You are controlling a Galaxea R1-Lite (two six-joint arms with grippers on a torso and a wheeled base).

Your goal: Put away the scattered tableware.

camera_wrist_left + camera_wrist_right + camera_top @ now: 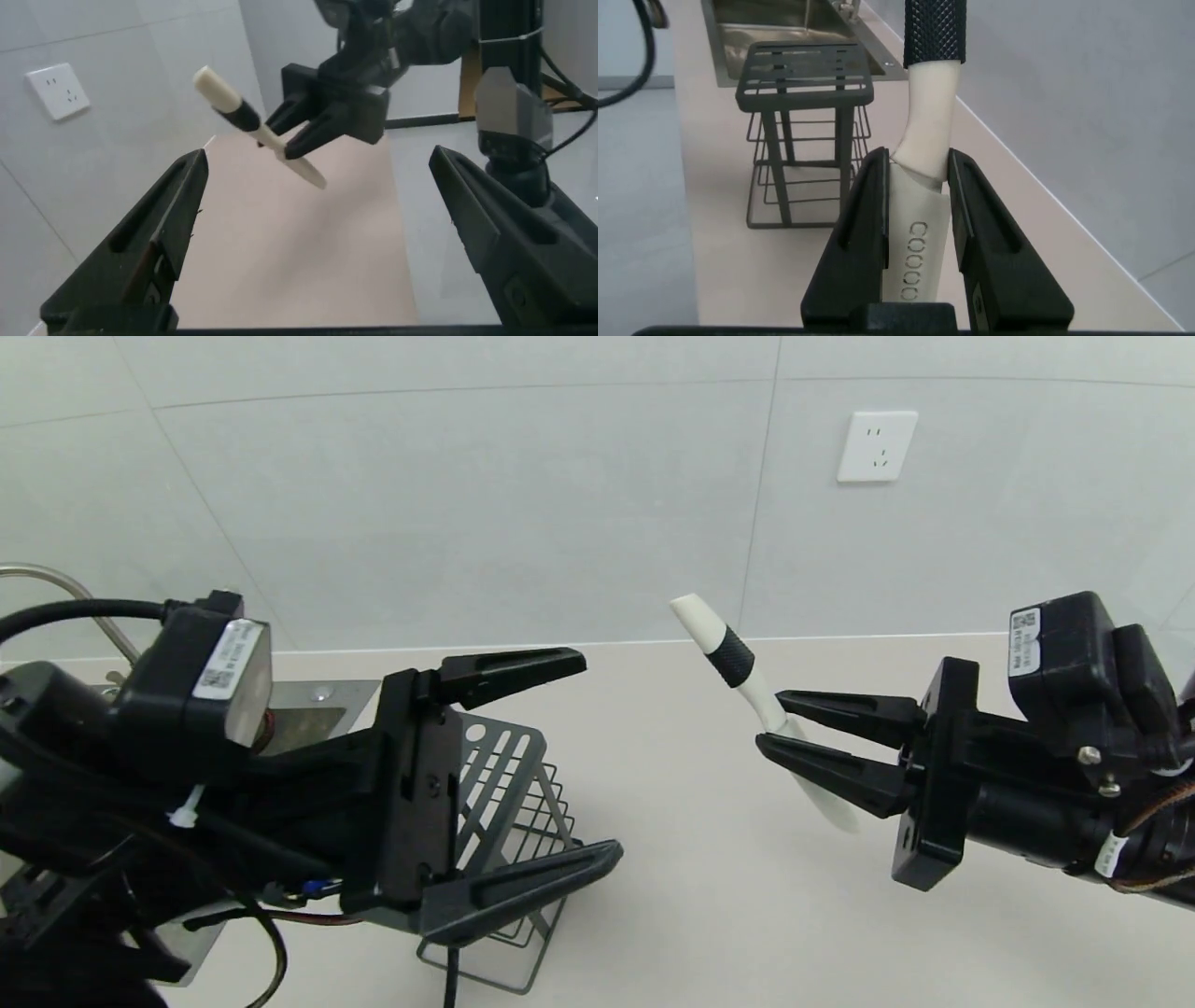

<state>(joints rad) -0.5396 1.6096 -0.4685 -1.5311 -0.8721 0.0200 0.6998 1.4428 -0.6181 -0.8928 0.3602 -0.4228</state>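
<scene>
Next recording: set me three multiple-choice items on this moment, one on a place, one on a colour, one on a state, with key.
1. Where does the wire rack stand?
A. On the counter beside the sink.
B. On the wall.
C. In a gripper.
2. What colour is the band on the white utensil?
A. Red.
B. Black.
C. Green.
3. How is the left gripper?
A. Shut on the utensil.
B. Shut, empty.
C. Open, empty.
1 A: its feet rest on the counter by the sink.
2 B: the textured band is black.
3 C: fingers wide apart, nothing between.
</scene>
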